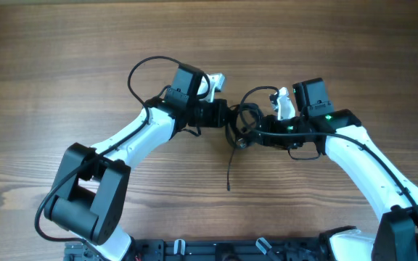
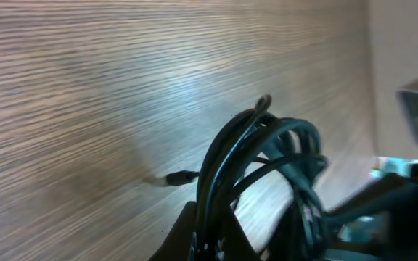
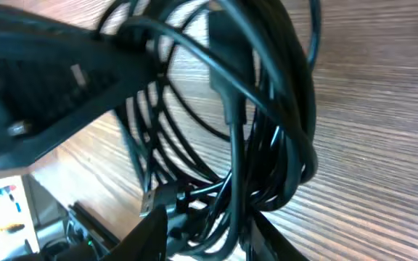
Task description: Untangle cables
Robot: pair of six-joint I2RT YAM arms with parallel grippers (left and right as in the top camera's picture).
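1. The cables (image 1: pixel 242 119) are bunched in one knotted bundle at the middle of the tabletop (image 1: pixel 64 58), caught between the two arms where their ends meet.
2. The left claw (image 1: pixel 226 116) appears closed on the cables. In its wrist view, the loops rise straight out from between the fingers (image 2: pixel 191 233).
3. The right claw (image 1: pixel 252 138) also seems to be holding the cables. In its wrist view, several strands run down into the narrow gap between its fingers (image 3: pixel 154 230).
4. Little of the job looks done. The loops cross over and through one another, and no cord lies apart from the rest.
5. One loose strand (image 1: pixel 229 170) trails from the bundle toward the near edge and ends on bare wood. In the left wrist view, a small plug (image 2: pixel 181 177) lies on the tabletop beside the bundle.
6. What is left, as I judge it, is nearly everything: opening the loops, drawing each cord out, and laying them apart.
7. There is plenty of room. Bare tabletop spreads to the left, to the right and on the far side, so either arm could pull outward.
8. The near side is tighter, since both arm bases stand there and the loose strand points that way.
9. The two claws sit very near each other, so any pull should go apart, not across.
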